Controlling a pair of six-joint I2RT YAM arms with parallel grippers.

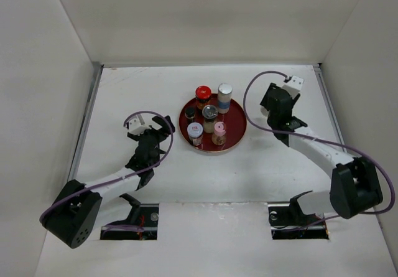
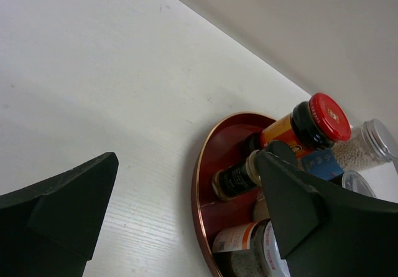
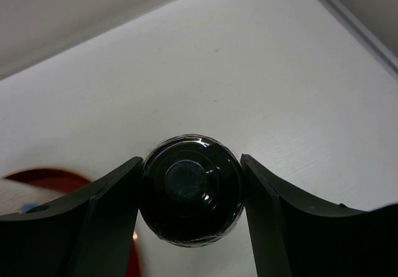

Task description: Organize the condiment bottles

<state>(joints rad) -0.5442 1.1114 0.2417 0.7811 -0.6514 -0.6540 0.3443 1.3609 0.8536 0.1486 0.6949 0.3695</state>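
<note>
Condiment bottles — six of them — stand upright and close together on the round dark-red tray at the middle of the top view, with a red-capped jar and a tall white bottle with a blue band, along the tray's upper edge. A seventh, a black-capped jar, is off the tray to its upper right, clamped between the two fingers of the right hand, which press on its opposite sides at or just under the cap. Whether it is clear of the table cannot be told. Just left of the tray, the left hand is spread wide and holds nothing. The jar looks small, light and rigid, possibly glass, and its glossy cap is likely slippery — a firm hold on the body below the cap, kept upright, seems safest.
</note>
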